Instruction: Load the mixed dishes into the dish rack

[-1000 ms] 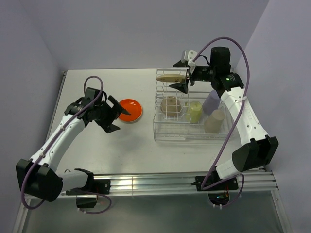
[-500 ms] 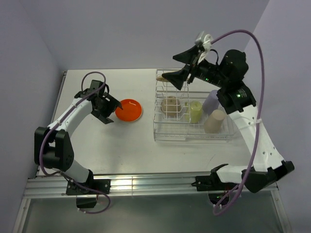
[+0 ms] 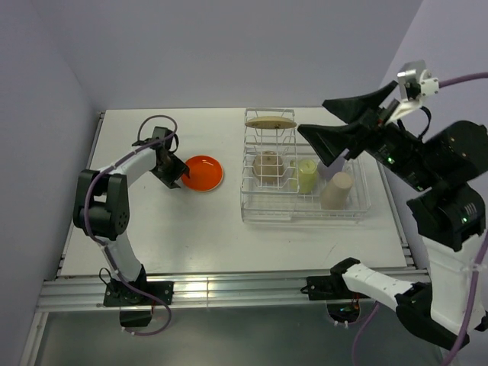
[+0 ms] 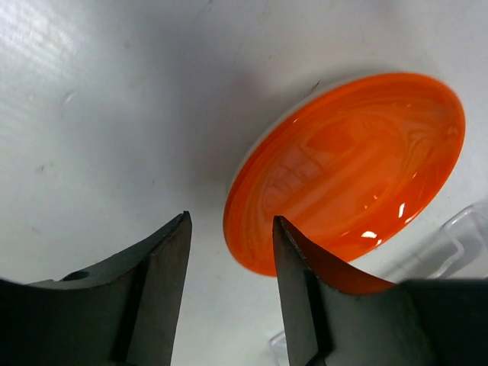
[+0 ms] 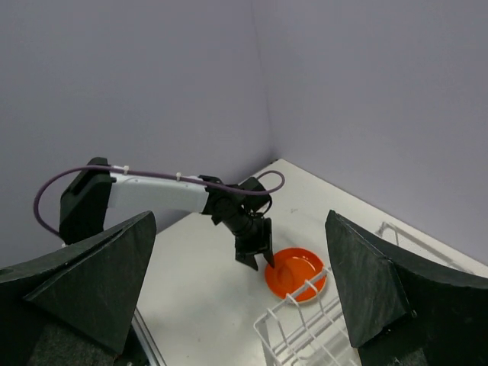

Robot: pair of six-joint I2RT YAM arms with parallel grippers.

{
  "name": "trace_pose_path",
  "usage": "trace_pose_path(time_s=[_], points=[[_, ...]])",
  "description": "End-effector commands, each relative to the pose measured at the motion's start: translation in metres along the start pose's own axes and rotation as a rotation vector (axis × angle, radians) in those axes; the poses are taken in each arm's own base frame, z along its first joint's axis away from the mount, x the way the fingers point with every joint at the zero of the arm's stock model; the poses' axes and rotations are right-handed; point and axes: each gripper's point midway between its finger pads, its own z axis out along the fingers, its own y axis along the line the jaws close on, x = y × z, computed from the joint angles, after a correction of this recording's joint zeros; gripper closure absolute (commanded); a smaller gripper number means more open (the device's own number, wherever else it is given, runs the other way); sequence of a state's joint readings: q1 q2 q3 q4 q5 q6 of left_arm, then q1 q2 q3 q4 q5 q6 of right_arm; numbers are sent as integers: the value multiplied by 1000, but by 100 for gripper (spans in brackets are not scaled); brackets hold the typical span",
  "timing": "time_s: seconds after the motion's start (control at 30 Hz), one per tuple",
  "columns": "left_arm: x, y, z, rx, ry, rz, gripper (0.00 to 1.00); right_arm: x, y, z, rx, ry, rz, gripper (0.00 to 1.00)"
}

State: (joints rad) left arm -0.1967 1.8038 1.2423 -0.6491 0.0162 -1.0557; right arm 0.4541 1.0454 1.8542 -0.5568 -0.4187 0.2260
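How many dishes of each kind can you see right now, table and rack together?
Plates: 1, orange plate on the table
Saucers: 1, cream saucer on the rack
Bowls: 1, bowl in the rack
Cups: 3, yellow-green cup, tan cup and purple cup in the rack
Total: 6; the right gripper hides part of the rack

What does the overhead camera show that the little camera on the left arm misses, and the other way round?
Only the overhead view shows more than an edge of the dish rack, with the cream saucer standing on edge in its plate slots and the bowl, yellow-green cup, tan cup and purple cup inside. It also shows the right arm raised, jaws wide open. Only the left wrist view shows, close up, the plate's rim in the gap between the left arm's open jaws. Both show the orange plate flat on the white table.
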Motion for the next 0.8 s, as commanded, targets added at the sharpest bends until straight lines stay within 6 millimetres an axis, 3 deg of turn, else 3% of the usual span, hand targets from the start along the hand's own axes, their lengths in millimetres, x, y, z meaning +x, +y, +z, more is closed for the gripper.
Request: trace_pose_path(time_s=[0.0,0.13,0.33,0.77], points=[[-30,-23,-1,51,-105,62,48,10,-3,-21,64,59,6,0],[-31,-21,13,36,-93,72,50,9,-2,-35,96,60,11,0],[-30,-20,26,24,-77,82,53,11,-2,-40,110,62,22,0],[-37,-24,20,24,-98,118,65,24,-7,-30,97,100,25,0]])
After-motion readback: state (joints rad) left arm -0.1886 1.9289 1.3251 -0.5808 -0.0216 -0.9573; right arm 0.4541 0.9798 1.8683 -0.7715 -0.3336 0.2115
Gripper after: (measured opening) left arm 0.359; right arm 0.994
